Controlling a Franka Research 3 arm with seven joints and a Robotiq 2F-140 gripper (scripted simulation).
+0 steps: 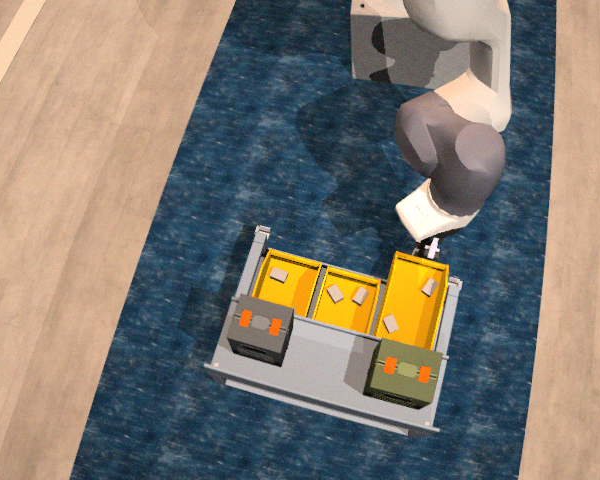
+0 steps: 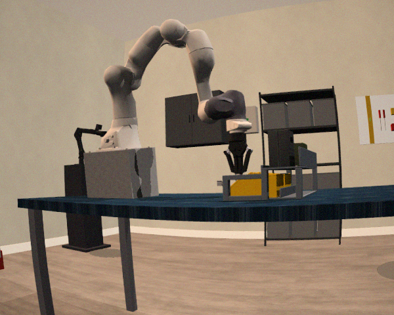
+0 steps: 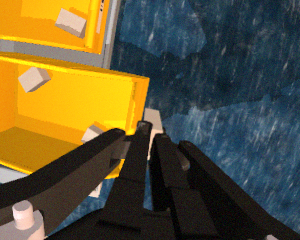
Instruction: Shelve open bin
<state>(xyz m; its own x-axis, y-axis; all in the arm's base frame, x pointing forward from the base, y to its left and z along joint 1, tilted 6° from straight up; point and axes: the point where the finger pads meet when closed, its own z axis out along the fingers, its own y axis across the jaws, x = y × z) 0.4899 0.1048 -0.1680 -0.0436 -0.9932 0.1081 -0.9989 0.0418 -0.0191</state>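
At the shelf's front (image 1: 453,310) (image 2: 264,183), the bin (image 1: 416,294) (image 2: 246,187) (image 3: 75,105) sat partly under the board (image 1: 326,356), front end jutting beyond its neighbours; the gripper (image 1: 428,253) (image 2: 238,173) (image 3: 149,120), fingers pressed together on nothing, could tip it by pushing high.

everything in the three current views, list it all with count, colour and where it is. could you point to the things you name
open plastic-looking bins (image 1: 414,304) (image 2: 246,188) (image 3: 75,102): three, yellow, in a row; the end one juts out
small blocks (image 1: 390,323) (image 3: 34,79): five visible from above, pale grey, inside the bins
shelf unit (image 1: 321,356) (image 2: 264,189): one, grey, around the bins
boxy cases with orange latches (image 1: 260,333) (image 1: 403,379): two, dark grey and olive, on the upper board
tabletop (image 1: 186,206) (image 2: 176,208) (image 3: 240,160): one, blue, under the shelf unit
background: dark cabinet (image 2: 178,122), black rack (image 2: 337,149), white tool board (image 2: 363,128)
robot arm (image 1: 445,155) (image 2: 200,44): one, white and grey, above the table
gripper (image 2: 238,172) (image 3: 149,120): one, black, fingers shut beside the jutting bin's end
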